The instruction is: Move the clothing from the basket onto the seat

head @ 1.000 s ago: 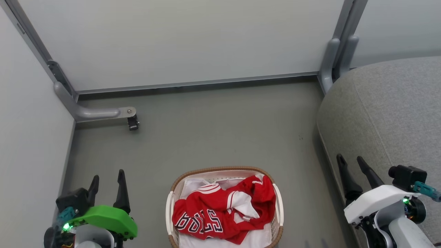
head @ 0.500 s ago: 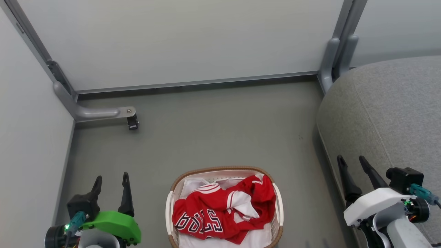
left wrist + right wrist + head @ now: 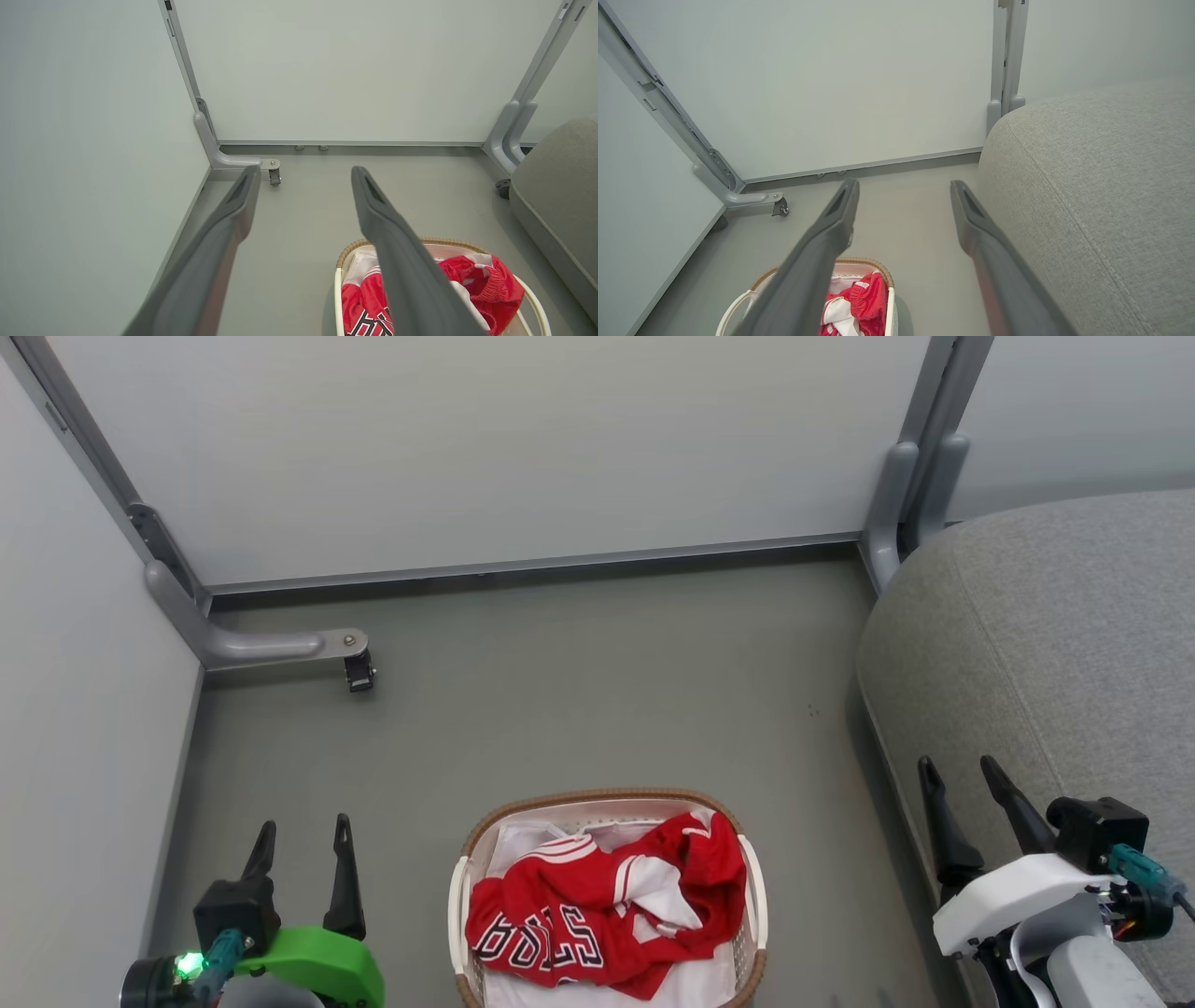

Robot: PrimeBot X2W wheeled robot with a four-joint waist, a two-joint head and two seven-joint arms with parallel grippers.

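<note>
The red clothing (image 3: 597, 915) with white trim and lettering lies crumpled in the white basket (image 3: 605, 800) with a brown woven rim, at the bottom centre of the head view. The clothing (image 3: 486, 289) and basket (image 3: 337, 284) also appear in the left wrist view, and the clothing (image 3: 864, 298) and basket (image 3: 892, 303) in the right wrist view. The grey seat (image 3: 1046, 635) fills the right side. My left gripper (image 3: 304, 835) hangs open over the floor left of the basket. My right gripper (image 3: 959, 770) is open beside the seat's left edge. Both are empty.
Pale partition walls (image 3: 485, 448) enclose the grey floor (image 3: 579, 691) at the back and left. A metal bracket foot with a small castor (image 3: 359, 670) juts out at the back left. Grey posts (image 3: 910, 476) stand behind the seat.
My left gripper has drawn back toward the bottom edge and turned a little. The right gripper has stayed nearly still. Basket and clothing are unmoved.
</note>
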